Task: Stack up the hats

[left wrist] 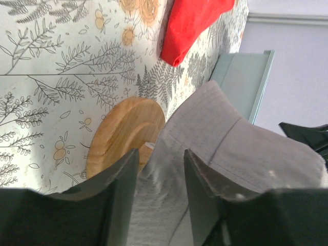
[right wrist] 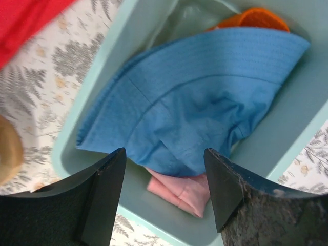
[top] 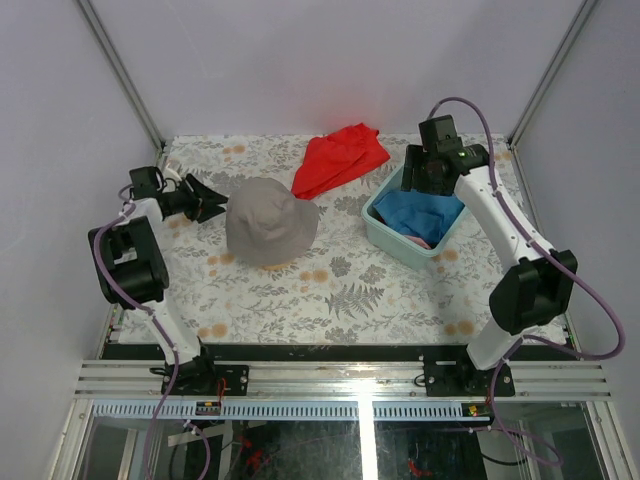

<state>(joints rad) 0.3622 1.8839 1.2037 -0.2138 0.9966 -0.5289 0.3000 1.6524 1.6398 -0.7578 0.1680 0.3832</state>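
Note:
The grey hat (top: 270,220) sits over a wooden stand, whose round base shows in the left wrist view (left wrist: 123,133). My left gripper (top: 207,198) is open at the hat's left side, and the grey hat's brim (left wrist: 205,128) lies just beyond its spread fingers (left wrist: 161,177). My right gripper (top: 430,172) is open and empty above the teal bin (top: 385,228). In the right wrist view the gripper (right wrist: 164,169) hangs over the blue hat (right wrist: 195,97). The pink hat (right wrist: 184,192) lies under it, and the orange hat (right wrist: 256,19) peeks out at the bin's far end.
A flat red cloth (top: 340,158) lies at the back of the table between the grey hat and the bin. The bin's walls (right wrist: 277,154) enclose the three hats. White walls and frame posts bound the table.

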